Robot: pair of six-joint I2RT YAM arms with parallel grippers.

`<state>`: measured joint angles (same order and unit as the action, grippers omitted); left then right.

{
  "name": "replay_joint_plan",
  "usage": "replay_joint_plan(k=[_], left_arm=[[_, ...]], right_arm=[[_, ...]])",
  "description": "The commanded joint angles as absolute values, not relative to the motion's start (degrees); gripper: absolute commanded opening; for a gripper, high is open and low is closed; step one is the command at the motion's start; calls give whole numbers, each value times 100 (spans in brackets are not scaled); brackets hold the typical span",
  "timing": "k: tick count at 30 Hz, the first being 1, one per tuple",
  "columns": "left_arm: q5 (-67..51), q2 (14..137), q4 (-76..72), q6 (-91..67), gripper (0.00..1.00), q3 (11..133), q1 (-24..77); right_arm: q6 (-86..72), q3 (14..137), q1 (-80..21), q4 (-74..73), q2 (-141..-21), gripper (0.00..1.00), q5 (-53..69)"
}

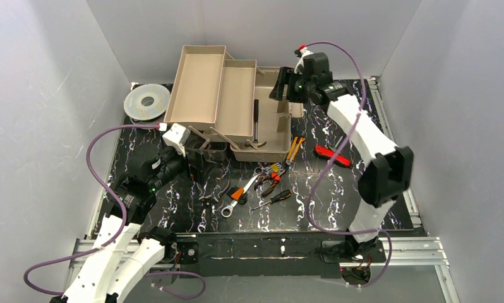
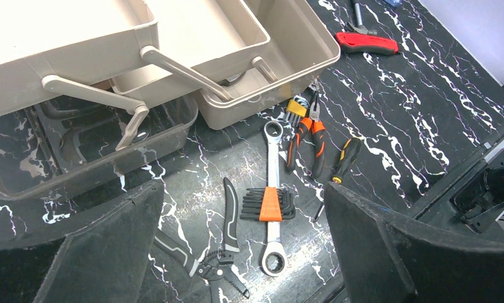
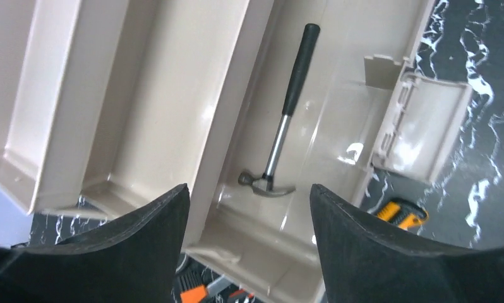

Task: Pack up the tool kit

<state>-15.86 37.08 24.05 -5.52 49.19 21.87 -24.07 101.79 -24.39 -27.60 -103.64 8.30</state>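
Directly below the right tool [image 3: 249, 192], spread wide and empty, the hammer [image 3: 281, 136] lies in the toolbox [image 3: 338, 120].

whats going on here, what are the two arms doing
Two robot arms are packing a tool kit. The right arm's fingers hang open over the tan toolbox, where the hammer lies in the bottom compartment. The left arm's fingers are open above the table, holding nothing; the wrench, orange pliers and red knife are not yet packed.
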Motion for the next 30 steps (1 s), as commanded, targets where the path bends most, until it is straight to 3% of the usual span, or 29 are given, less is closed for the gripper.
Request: replay_joint_plan(k=[1,10,15,18,30], left_arm=[[-1620,3709,2408,-488,98,4890,2206],[-1745,3829,2399,-530,98,4910,2204],[-1804,3849,2381,-564,98,4903,2209],[-1823,3869,2381,-578,98,4904,2204],[-1863,3893,2379,-598,98,4904,2206]], right_arm=[[-2185,8945,-2409,-2367,-8945,78,309],[-2274,6471,-2379,-2226,-7088,76,-841],[-2718,5516,-2371,-2244,-6434,76,-714],[-3200,5009,-2377,-2313,-6168,81,-819],[-3701,4359,-2383,-2765,-6146,83,-1496]])
